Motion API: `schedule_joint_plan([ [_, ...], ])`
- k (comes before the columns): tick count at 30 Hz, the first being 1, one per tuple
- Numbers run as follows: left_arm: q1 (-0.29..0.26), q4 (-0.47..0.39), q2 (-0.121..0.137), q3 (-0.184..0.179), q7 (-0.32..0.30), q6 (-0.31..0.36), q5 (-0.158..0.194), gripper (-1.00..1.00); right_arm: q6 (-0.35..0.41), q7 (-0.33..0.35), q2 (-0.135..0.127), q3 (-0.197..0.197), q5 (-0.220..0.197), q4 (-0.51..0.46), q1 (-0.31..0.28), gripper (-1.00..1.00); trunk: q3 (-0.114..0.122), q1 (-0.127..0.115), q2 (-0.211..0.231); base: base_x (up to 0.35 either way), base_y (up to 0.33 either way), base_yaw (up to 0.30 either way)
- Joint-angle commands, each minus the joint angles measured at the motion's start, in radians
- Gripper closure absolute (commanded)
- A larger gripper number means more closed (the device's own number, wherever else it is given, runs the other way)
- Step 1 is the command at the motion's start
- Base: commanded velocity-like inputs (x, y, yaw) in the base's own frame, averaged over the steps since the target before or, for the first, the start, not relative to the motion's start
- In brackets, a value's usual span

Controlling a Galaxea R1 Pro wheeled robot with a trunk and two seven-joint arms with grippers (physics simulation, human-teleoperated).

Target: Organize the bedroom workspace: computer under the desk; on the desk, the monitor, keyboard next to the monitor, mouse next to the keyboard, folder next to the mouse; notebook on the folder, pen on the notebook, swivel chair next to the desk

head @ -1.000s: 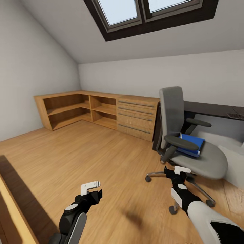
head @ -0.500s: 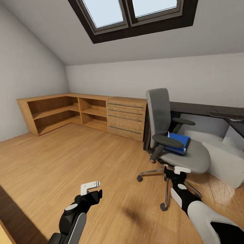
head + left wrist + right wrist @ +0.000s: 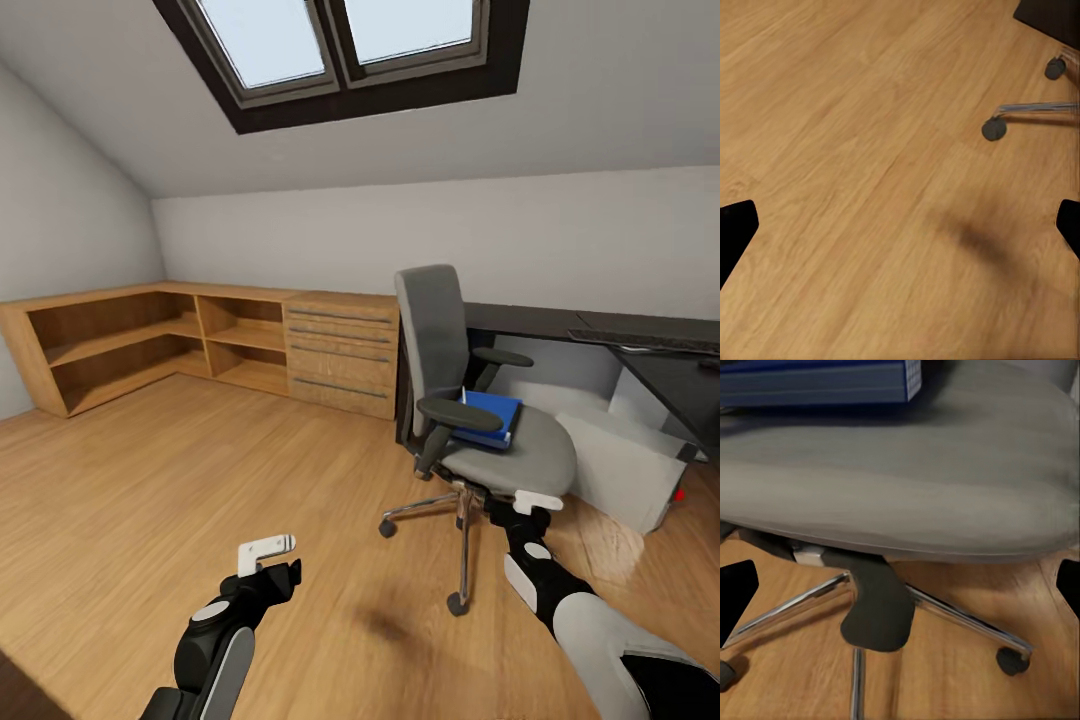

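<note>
Folder (image 3: 490, 417) on the chair (image 3: 495, 455), beside the desk (image 3: 620, 335).
Left gripper (image 3: 272, 562) and right gripper (image 3: 527, 508): both spread wide, holding nothing.

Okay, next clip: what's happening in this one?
Nothing is being handled. The robot faces a grey-upholstered swivel chair with a bright blue folder lying on its seat, beside the long black desk. The left gripper is open over bare wood floor; the right gripper, also open, hangs near the seat's front edge.
</note>
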Motion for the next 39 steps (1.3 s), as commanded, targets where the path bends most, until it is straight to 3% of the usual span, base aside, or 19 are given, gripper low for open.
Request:
schedule_joint_plan([
  [1, -0.001, -0.001, 0.000, -0.001, 0.010, 0.002, 0.011, -1.00, -0.005, 0.002, 0.000, -0.002, -0.005, 0.001, -0.001, -1.00, 0.000, 0.000, 0.000, 0.000, 0.000, -0.209],
  [29, -0.001, -0.004, 0.002, 0.005, 0.010, 0.001, 0.011, -1.00, -0.005, 0.005, -0.003, -0.002, -0.008, 0.001, -0.001, -1.00, 0.027, 0.000, 0.000, 0.000, 0.000, -0.213],
  [39, -0.001, -0.007, 0.002, 0.006, 0.010, 0.001, 0.011, -1.00, -0.005, 0.008, 0.005, -0.002, -0.008, 0.002, -0.001, -1.00, 0.028, 0.000, 0.000, 0.000, 0.000, -0.047],
])
